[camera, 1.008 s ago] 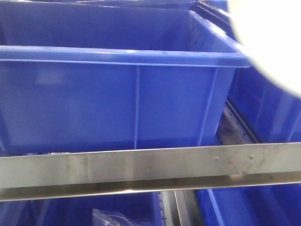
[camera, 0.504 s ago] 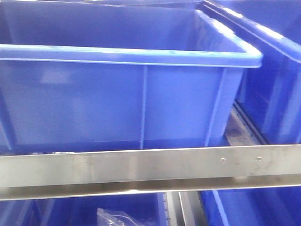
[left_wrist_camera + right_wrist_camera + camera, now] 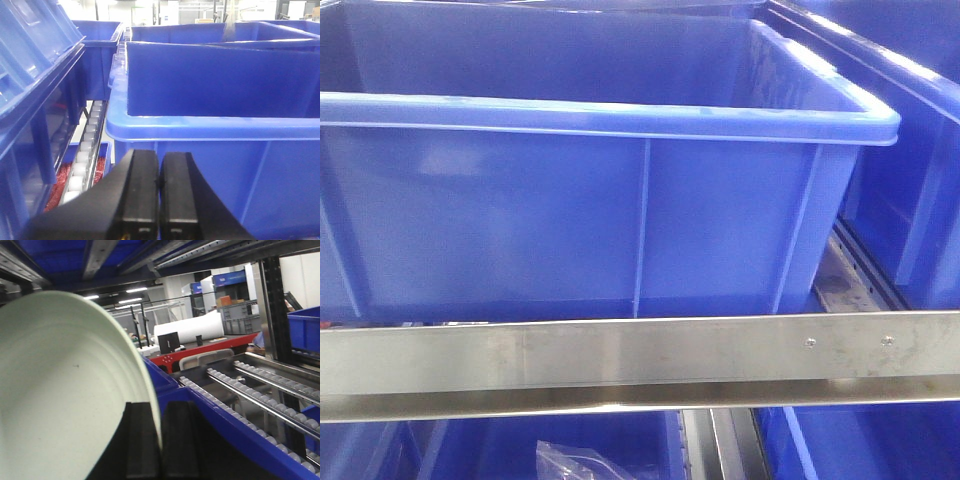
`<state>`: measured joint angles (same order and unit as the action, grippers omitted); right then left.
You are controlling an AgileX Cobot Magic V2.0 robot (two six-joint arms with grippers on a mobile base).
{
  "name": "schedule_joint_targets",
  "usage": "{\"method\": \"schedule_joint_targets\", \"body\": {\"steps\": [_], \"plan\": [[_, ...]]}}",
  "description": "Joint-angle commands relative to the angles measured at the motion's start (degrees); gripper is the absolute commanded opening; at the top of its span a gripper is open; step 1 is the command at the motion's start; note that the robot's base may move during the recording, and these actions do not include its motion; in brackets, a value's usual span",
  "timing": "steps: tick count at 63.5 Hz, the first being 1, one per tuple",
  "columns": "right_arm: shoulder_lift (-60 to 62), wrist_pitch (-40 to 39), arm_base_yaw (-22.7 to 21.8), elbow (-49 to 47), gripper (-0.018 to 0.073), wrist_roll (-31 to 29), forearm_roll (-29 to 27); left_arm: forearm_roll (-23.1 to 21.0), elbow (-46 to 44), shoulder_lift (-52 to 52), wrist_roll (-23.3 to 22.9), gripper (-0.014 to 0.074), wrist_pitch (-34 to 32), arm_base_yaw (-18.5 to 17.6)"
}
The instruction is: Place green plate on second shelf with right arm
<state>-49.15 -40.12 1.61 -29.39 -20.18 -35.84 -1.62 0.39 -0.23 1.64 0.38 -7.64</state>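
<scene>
The green plate (image 3: 65,390) fills the left half of the right wrist view, pale and matte, held on edge. My right gripper (image 3: 160,407) is shut on its rim, one black finger on the inner face and one behind. The plate stands just left of a blue bin's rim (image 3: 225,420). The plate and right gripper do not show in the front view. My left gripper (image 3: 159,155) is shut with nothing in it, its pads touching, in front of a blue bin's wall (image 3: 210,170). A steel shelf rail (image 3: 620,355) crosses the front view; I cannot tell which shelf level it is.
A large blue bin (image 3: 600,200) sits on the shelf behind the rail, with another bin (image 3: 920,150) to its right. Below the rail lies a clear plastic bag (image 3: 580,462) in a lower bin. Roller tracks (image 3: 260,390) run to the right of the plate. Shelf beams (image 3: 100,255) pass overhead.
The front view has shifted, so the bin sits further right in frame. The pale blurred plate at the top right one second ago has left that view.
</scene>
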Motion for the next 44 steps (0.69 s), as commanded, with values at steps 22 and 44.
{"method": "schedule_joint_targets", "body": {"steps": [22,44], "plan": [[-14.49,-2.39,-9.79,-8.93,0.0053,-0.04,1.07,-0.32,2.27,-1.0,-0.14,0.013,-4.78,-0.12],[-22.78,6.54,-13.05,-16.41,0.0209,-0.04,8.34,-0.32,2.27,-1.0,-0.14,0.013,-4.78,-0.12]]}}
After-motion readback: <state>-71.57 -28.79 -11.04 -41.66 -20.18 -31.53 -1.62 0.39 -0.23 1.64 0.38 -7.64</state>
